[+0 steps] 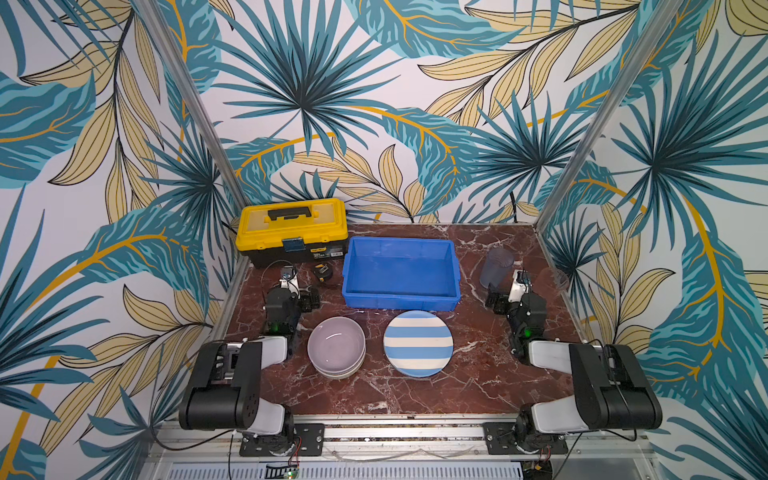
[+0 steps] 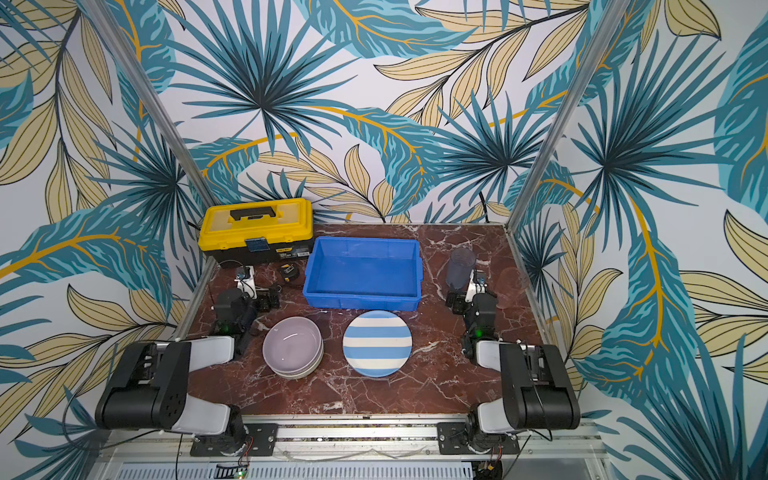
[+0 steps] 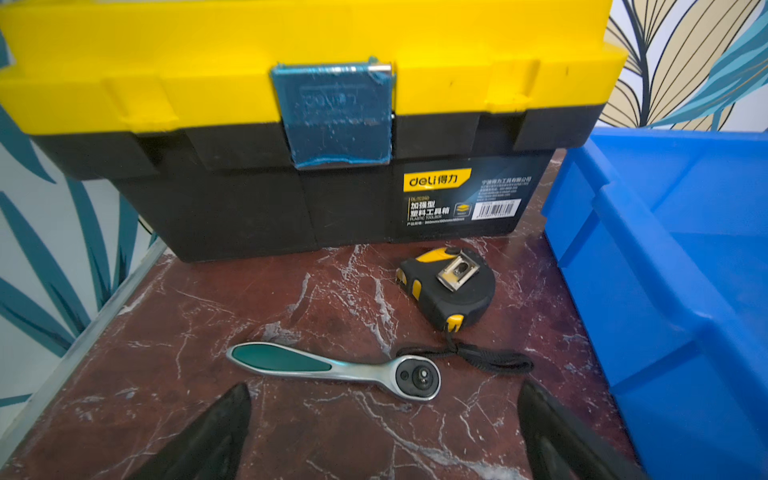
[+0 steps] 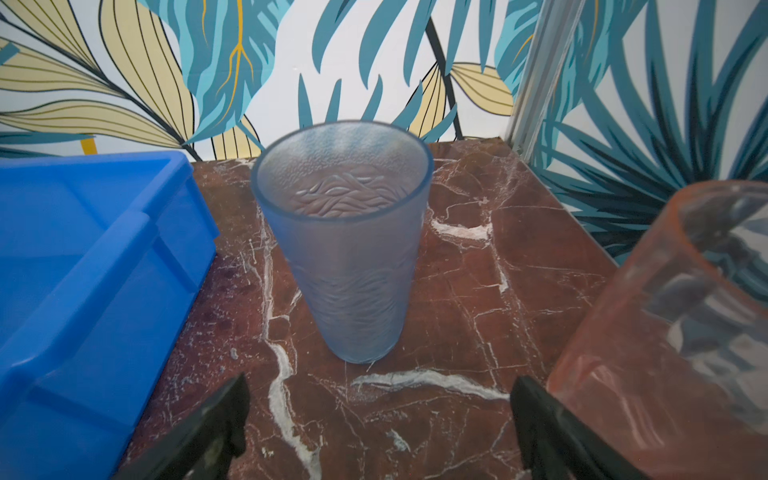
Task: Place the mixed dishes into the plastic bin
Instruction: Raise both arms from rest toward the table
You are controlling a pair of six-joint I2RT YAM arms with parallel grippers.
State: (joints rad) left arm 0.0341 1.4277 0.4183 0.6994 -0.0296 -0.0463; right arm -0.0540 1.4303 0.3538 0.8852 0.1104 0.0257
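While empty, both grippers (image 3: 385, 390) (image 4: 379, 380) agape.

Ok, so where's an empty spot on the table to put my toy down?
Biggest bare patch: the front strip of table, between the bowls, striped plate and the near edge. Also the back right corner behind the bluish tumbler. Crowded: tape measure and ratchet by the toolbox and blue bin.

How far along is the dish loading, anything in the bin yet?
Done: nothing, the blue bin is empty. In hand: nothing, the left gripper and right gripper are both open and empty. Left: the bowl stack, striped plate, bluish tumbler and pinkish tumbler, all standing on the table outside the bin.
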